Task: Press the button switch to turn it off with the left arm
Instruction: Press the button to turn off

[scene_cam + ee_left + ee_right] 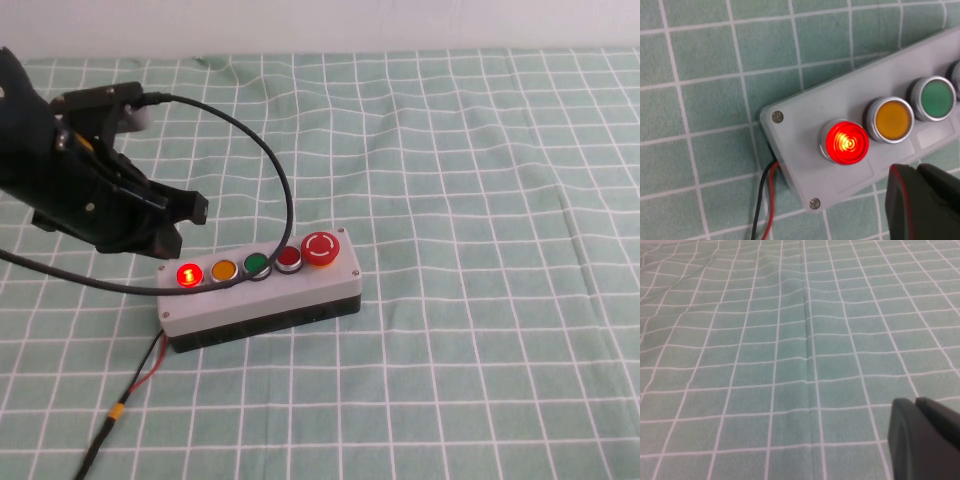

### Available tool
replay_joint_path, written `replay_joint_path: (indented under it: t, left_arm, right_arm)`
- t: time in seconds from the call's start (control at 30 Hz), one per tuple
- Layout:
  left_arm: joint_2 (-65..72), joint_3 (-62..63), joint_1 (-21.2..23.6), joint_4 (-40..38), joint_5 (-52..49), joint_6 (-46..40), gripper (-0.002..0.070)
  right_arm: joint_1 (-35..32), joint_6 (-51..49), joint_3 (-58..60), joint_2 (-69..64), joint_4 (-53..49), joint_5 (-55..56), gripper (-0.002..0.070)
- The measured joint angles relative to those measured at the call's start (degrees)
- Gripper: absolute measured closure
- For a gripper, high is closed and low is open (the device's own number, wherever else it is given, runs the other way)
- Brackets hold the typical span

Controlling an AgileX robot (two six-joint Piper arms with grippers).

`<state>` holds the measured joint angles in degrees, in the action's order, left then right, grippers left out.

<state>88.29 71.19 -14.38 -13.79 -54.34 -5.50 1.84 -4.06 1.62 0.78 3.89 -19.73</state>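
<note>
The step in hand looks like the final approach: the small round bright-red translucent button switch (187, 275), ringed in silver and marked "1", glows lit at the left end of the row of five on the pale grey switch box (262, 300), so the press that would turn it off is not yet done. The bulky black left arm (70, 180), with a thick black cable (262, 150) looping from it, reaches in from the robot's left, tilted downward, and its left end effector (185, 222) hangs just behind and above the lit button without touching it. In the left wrist view the black fingertips (920, 202) appear pressed together, beside the button rather than over it. The next move, by my judgement, calls for a short shift forward until the tip sits centred above the red cap, clear of the neighbouring orange button (223, 270), then a straight push down. The right end effector (925, 440) hovers over bare green checked cloth on the surface (790, 340), apparently parked, its fingers seemingly together.
</note>
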Motion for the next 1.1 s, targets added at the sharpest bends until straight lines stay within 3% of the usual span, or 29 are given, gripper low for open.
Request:
replay_joint_path:
  t: [0.77, 1.1]
  left_arm:
    - [9.9, 1.1, 0.1, -0.6, 4.1, -1.2, 0.0678]
    - [5.0, 4.2, 0.1, 0.4, 2.0, -1.3, 0.0678]
  right_arm:
    - [0.0, 0.0, 0.0, 0.0, 0.0, 0.0, 0.0692]
    - [0.0, 0.0, 0.0, 0.0, 0.0, 0.0, 0.0692]
